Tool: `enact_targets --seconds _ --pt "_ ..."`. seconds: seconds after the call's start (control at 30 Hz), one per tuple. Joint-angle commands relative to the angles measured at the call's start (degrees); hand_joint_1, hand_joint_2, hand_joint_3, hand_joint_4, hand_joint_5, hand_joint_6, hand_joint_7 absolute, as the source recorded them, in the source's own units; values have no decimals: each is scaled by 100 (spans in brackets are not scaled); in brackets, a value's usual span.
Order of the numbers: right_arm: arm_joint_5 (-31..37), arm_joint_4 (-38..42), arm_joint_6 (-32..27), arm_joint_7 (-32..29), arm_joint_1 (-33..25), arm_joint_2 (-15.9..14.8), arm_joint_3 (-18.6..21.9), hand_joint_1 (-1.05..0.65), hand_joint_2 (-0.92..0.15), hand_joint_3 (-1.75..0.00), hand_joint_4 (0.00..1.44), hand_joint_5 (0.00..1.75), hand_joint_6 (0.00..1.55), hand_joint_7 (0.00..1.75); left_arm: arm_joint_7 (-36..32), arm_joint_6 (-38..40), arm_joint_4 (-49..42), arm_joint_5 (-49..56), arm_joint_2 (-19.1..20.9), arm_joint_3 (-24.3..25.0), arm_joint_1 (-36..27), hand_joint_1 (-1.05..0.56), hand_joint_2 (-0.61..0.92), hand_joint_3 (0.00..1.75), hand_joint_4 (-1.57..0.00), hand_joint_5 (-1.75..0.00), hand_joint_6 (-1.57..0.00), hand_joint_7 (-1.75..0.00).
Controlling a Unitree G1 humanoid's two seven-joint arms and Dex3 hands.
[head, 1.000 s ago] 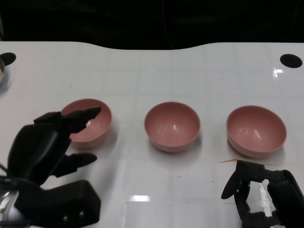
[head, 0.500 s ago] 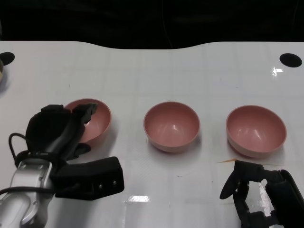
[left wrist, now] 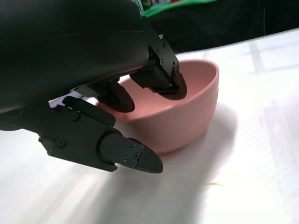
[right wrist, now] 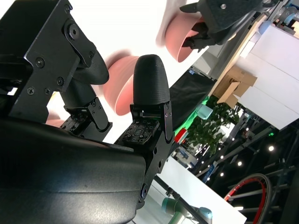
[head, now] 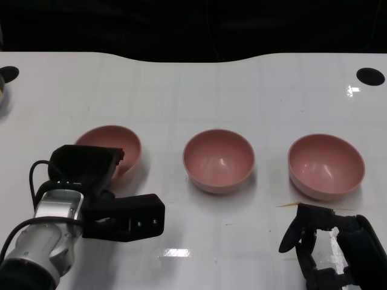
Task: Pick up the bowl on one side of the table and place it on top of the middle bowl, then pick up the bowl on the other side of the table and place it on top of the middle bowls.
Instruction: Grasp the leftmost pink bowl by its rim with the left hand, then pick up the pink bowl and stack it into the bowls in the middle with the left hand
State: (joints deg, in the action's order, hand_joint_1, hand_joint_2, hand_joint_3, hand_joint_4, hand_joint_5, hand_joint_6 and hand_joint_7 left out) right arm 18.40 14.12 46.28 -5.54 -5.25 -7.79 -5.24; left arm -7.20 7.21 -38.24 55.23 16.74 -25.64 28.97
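fingers [left wrist: 159, 79] of the left hand [head: 84, 166] reach over the near rim into the left bowl [head: 118, 142], thumb outside and low beside its wall; whether they pinch it, i cannot tell. the bowl sits upright, mouth up, on the white table [head: 181, 90], left of the middle bowl [head: 219, 160] and right bowl [head: 326, 166]. the right hand [head: 329, 248] rests near the table's front edge, fingers loosely apart, holding nothing.

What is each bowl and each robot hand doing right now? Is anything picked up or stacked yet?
Left bowl: upright on the table, unstacked, left robot hand's fingers over its rim and inside.
Middle bowl: upright, empty, nothing stacked on it.
Right bowl: upright, empty, untouched.
Left robot hand: at the left bowl, grip not yet clearly closed.
Right robot hand: near the table edge, holding nothing.
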Motion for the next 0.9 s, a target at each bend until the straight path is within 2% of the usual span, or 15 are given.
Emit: enact_targets --seconds 0.03,0.07,0.1,0.13,0.17,0.23,0.27,0.3,0.33,0.37,0.47,0.57,0.67,0.8,0.9 --pt "-34 46 42 -57 3 -29 26 23 -12 -164 91 170 87 134 -575 -350 -522 -157 45 -81 211 -38 90 0 -85 -26 -73 -6" --pt "-38 54 50 -53 6 -31 23 23 -12 -164 91 170 87 134 -820 -536 -702 -199 58 -105 267 -32 87 0 -94 -53 -96 -7" --pt "-37 48 39 -47 5 -33 21 22 -12 -164 91 170 87 134 -1083 -760 -904 -245 75 -132 332 -31 85 0 -95 -70 -109 -6" --pt "-14 45 37 -57 6 -36 23 22 -12 -164 91 170 87 134 -1287 -950 -1131 -281 80 -164 412 -27 84 0 -93 -96 -120 -6" --pt "12 47 45 -72 10 -40 27 22 -12 -163 91 170 87 134 -1415 -1077 -1315 -306 77 -194 484 -24 84 0 -83 -141 -130 -9" --pt "22 52 52 -83 13 -38 28 22 -12 -163 91 170 87 134 -1627 -1323 -1617 -364 64 -231 606 -22 84 0 -78 -166 -134 -12" --pt "3 55 44 -74 14 -31 25 22 -12 -163 91 171 87 133 -1713 -1440 -1748 -394 59 -250 664 -20 86 1 -80 -171 -103 -87" --pt "-8 47 29 -62 10 -29 21 23 -12 -163 91 171 87 133 -1746 -1486 -1854 -404 47 -284 729 -20 88 1 -80 -173 -85 -123" --pt "-14 41 18 -55 8 -28 18 23 -13 -162 91 170 87 133 -1771 -1513 -1940 -413 37 -314 781 -21 88 1 -79 -174 -76 -136" --pt "-5 27 6 -55 1 -27 16 23 -13 -162 91 170 87 133 -1799 -1500 -1990 -394 36 -366 825 -21 89 1 -79 -174 -71 -143" --pt "1 -8 -2 -57 -19 -21 14 23 -12 -163 91 170 87 133 -2409 -1593 -1982 -271 88 -517 860 -21 89 1 -81 -175 -72 -148" --pt "-3 -28 -12 -60 -30 -17 19 22 -12 -163 91 170 87 133 -2917 -1651 -1690 -148 172 -629 834 -20 92 3 -84 -175 -65 -171" --pt "54 7 31 -98 -14 -25 23 21 -12 -163 91 170 87 133 -2959 -1716 -1186 -129 258 -632 794 -19 92 4 -84 -175 -64 -173" --pt "24 16 25 -88 -2 -22 5 21 -11 -165 91 170 87 133 -3118 -1969 -737 -129 336 -630 778 -17 92 14 -88 -175 -71 -166" --pt "9 -6 -10 -81 -10 -9 -4 21 -11 -165 91 170 88 133 -2913 -1978 -445 -115 344 -638 775 -19 89 20 -88 -175 -70 -168"
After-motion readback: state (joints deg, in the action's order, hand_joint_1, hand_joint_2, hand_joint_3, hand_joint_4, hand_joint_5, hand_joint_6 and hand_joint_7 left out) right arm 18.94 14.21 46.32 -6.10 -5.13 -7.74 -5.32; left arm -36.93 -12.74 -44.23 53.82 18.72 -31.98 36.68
